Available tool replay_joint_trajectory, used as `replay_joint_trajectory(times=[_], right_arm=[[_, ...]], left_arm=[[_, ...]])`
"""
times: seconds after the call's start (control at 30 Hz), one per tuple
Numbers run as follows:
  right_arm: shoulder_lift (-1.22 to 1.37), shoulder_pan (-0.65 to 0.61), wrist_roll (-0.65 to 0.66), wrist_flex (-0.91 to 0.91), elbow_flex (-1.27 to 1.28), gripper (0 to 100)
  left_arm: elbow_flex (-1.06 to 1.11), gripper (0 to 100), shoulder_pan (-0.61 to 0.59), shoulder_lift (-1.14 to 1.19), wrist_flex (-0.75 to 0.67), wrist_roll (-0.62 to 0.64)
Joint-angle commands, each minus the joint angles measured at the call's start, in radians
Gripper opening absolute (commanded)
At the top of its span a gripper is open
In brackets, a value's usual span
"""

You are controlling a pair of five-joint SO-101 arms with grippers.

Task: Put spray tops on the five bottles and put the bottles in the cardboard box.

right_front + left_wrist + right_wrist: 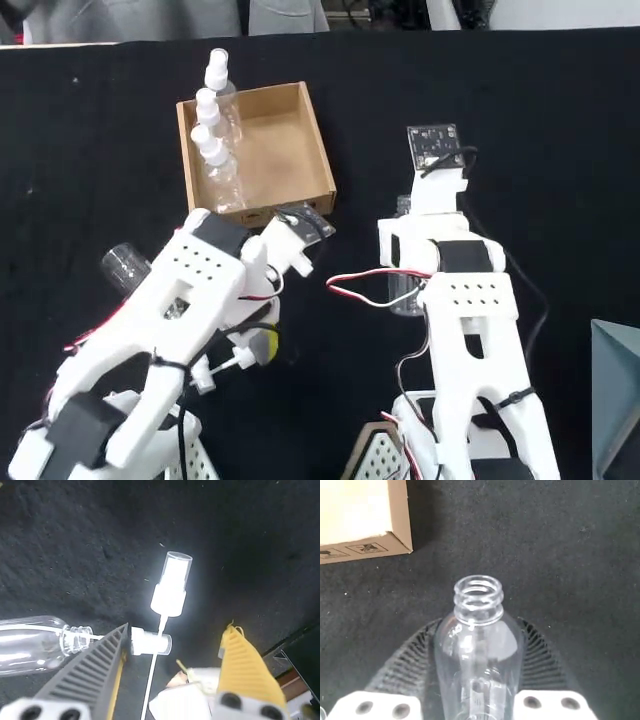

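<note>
Capping step: right gripper point(479, 626) pinches uncapped bottle point(477, 605), right of centre in high view. Left gripper point(177, 630) spread around spray top point(170, 587) lying flat. Next I close, lift, feed tube into neck. Cardboard box point(320, 140), upper left, holds three capped bottles point(215, 140).

No legible words or numbers anywhere. Two small dark printed signs point(350, 551) on the outer wall of the box point(395, 544), like handling symbols, too blurred to make out. Faint marks on the same wall in the high view, likewise unreadable.
</note>
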Motion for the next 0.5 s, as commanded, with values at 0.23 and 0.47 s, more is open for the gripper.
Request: replay_joint_trajectory(times=[0.23, 0.47], right_arm=[[-0.051, 0.029, -0.008, -0.028, -0.053, 10.2], [-0.051, 0.029, -0.008, -0.028, -0.051, 10.2]], left_arm=[[-0.051, 27, -0.002, 0.118, 0.005, 0.003], [-0.03, 27, -0.001, 0.129, 0.003, 0.003]])
